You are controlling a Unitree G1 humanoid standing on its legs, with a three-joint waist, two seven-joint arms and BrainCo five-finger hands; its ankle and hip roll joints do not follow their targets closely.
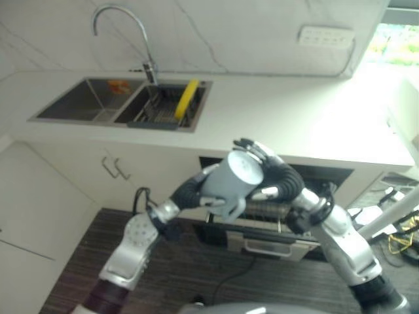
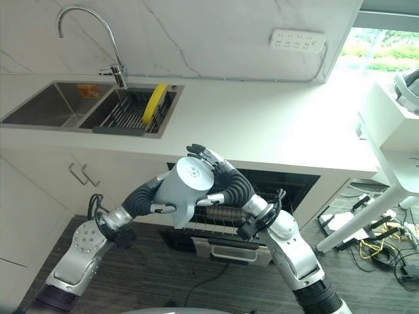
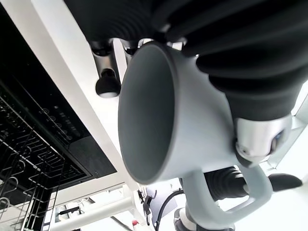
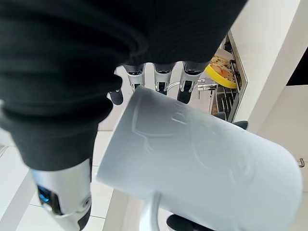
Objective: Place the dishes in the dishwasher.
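My right hand (image 2: 226,183) was open around the grey mug (image 2: 185,186), fingers reaching over its base end and thumb against its wall. My left hand (image 2: 149,196) met the mug from the nine o'clock side, at the mouth end; its fingers went behind the mug and gripped it. In my right wrist view the fingertips (image 4: 185,94) stood open beyond the mug's side.

I held the mug tipped on its side in the air, base toward one o'clock and up at my head, its handle (image 2: 184,218) hanging at six o'clock. It touched nothing but my hands.

Below the mug, at about five o'clock, the dishwasher (image 2: 288,183) stood open under the white counter (image 2: 262,124), its wire rack (image 2: 216,226) pulled forward over the lowered door (image 2: 229,252). My left wrist view showed the rack's wire prongs (image 3: 24,163) beside the mug's open mouth (image 3: 144,110).

Farther out, at eleven o'clock, a double sink (image 2: 59,104) was set in the counter. Its nearer basin held a dark drying rack (image 2: 127,114) with a yellow plate (image 2: 154,101) standing on edge in it. A curved tap (image 2: 88,36) rose behind the sink. A wall socket (image 2: 298,40) sat at one o'clock on the marble backsplash.
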